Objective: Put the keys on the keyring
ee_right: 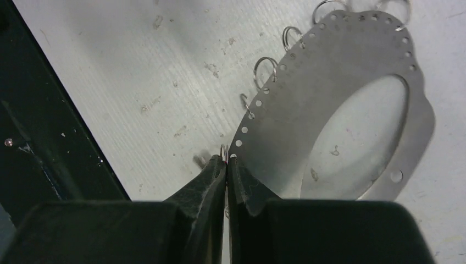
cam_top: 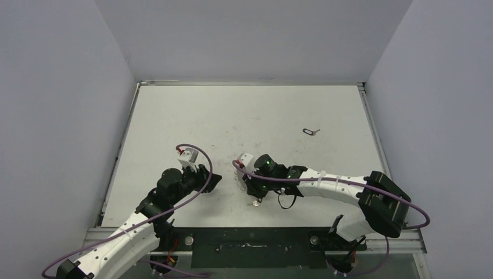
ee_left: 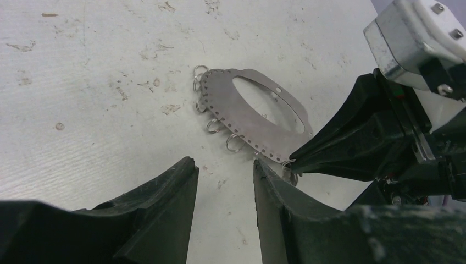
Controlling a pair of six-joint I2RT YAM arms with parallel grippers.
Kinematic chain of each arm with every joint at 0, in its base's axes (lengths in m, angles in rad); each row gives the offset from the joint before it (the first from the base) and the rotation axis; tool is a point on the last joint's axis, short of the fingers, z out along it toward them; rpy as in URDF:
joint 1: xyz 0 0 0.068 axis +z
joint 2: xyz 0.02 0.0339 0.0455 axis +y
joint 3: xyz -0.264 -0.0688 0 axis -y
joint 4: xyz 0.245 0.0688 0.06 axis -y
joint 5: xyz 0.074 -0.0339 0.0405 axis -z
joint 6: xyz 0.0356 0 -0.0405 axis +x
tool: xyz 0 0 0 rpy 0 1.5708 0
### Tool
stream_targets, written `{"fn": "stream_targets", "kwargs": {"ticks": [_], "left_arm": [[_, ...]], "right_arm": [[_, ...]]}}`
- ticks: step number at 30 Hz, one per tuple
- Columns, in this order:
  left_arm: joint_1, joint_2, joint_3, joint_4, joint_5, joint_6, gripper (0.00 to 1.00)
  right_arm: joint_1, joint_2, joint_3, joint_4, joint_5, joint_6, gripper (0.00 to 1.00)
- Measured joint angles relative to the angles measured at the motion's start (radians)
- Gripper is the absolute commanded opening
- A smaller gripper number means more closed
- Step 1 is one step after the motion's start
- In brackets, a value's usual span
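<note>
The keyring [ee_right: 308,104] is a flat silvery oval plate with a hole-punched rim that carries several tiny silver rings. It lies on the table between the arms [cam_top: 238,179] and also shows in the left wrist view [ee_left: 225,107]. My right gripper [ee_right: 226,159] is shut on one tiny ring at the plate's edge; its tip also shows in the left wrist view [ee_left: 291,161]. My left gripper [ee_left: 222,165] is open and empty, just short of the plate's near edge. The key on its black oblong loop [cam_top: 311,131] lies alone far to the right.
A small silvery piece [cam_top: 254,203] lies under the right wrist near the table's front edge. The black front rail [ee_right: 49,148] runs close beside the right gripper. The white table top [cam_top: 244,116] has grey walls on three sides.
</note>
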Motion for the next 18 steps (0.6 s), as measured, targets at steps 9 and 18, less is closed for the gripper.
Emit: {"fn": "stream_targets", "kwargs": {"ticks": [9, 18], "left_arm": [[0.000, 0.069, -0.049, 0.105, 0.089, -0.024, 0.39], [-0.032, 0.163, -0.124, 0.327, 0.206, -0.002, 0.40]], "right_arm": [[-0.148, 0.000, -0.132, 0.205, -0.169, 0.164, 0.00], [-0.175, -0.020, -0.148, 0.335, -0.314, 0.220, 0.00]]}}
